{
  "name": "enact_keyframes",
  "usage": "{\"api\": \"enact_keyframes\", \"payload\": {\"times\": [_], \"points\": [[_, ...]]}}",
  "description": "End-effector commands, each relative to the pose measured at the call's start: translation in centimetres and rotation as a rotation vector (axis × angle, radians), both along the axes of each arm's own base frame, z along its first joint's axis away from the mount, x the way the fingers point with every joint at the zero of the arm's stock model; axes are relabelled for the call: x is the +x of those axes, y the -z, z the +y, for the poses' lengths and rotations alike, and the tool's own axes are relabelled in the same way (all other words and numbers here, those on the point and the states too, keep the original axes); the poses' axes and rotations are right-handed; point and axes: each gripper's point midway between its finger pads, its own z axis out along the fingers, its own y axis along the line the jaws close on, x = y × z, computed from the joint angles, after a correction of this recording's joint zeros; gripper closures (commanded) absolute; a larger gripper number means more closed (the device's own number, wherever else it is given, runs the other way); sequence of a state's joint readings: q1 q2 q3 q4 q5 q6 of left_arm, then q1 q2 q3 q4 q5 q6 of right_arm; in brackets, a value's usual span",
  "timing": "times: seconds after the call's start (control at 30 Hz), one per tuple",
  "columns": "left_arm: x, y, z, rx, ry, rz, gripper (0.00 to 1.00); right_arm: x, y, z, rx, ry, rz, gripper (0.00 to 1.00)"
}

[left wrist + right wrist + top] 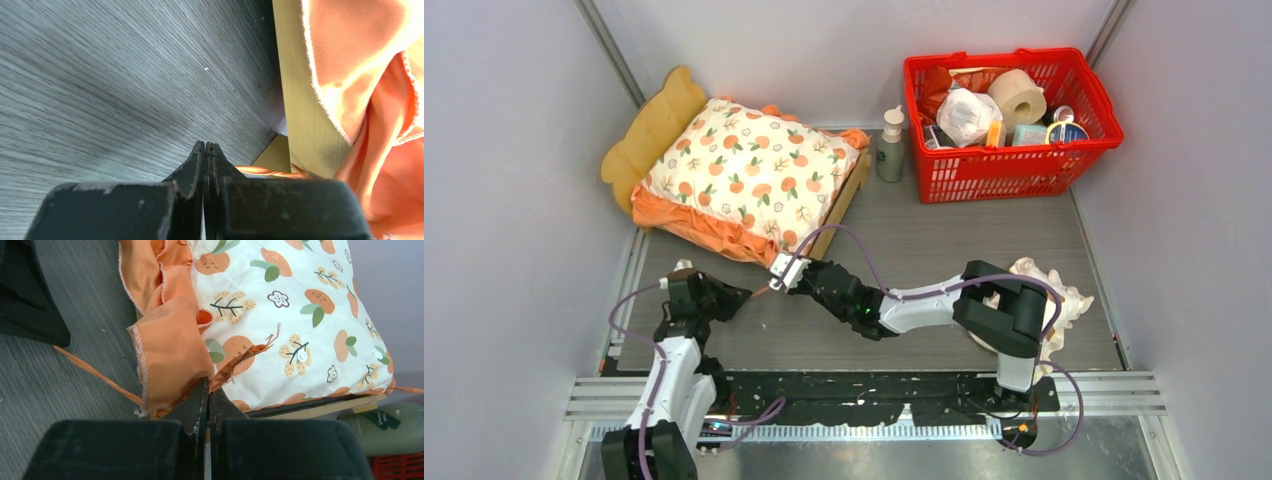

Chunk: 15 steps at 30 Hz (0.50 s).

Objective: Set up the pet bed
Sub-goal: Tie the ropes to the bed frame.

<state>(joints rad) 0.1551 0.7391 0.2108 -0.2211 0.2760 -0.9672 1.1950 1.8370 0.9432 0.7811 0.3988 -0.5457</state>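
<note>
On the pet bed (658,125), an orange-print cushion (749,168); red basket (996,182) nearby

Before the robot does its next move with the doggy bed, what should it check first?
1. The cushion lies on the pet bed: ok.
2. The right gripper is shut on the orange ribbon: ok.
3. The left gripper is shut, but is it holding a ribbon: cannot tell.
4. The frilled pillow is on the bed: ok.
5. The bottle and red basket are apart from both grippers: ok.
</note>
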Motion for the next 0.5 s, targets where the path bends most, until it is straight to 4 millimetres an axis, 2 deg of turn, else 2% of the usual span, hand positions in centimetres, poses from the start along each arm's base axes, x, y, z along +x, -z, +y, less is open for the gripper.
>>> {"api": "enact_keyframes", "payload": {"times": [0.0, 0.13, 0.27, 0.47], "points": [[0.5, 0.1, 1.6, 0.081, -0.045, 0.011, 1.0, 3.5, -7.5, -2.3, 0.279, 0.151, -0.063, 0.95], [0.4, 0.6, 2.0, 0.102, -0.046, 0.039, 1.0, 3.7, -7.0, -4.4, 0.324, 0.188, -0.046, 0.95], [0.3, 1.2, 1.4, 0.099, -0.026, 0.058, 1.0, 4.0, -6.3, -6.1, 0.344, 0.244, -0.038, 0.95], [-0.5, 2.4, 0.4, 0.123, -0.016, 0.083, 1.0, 3.8, -6.1, -7.5, 0.41, 0.283, -0.017, 0.95]]}}
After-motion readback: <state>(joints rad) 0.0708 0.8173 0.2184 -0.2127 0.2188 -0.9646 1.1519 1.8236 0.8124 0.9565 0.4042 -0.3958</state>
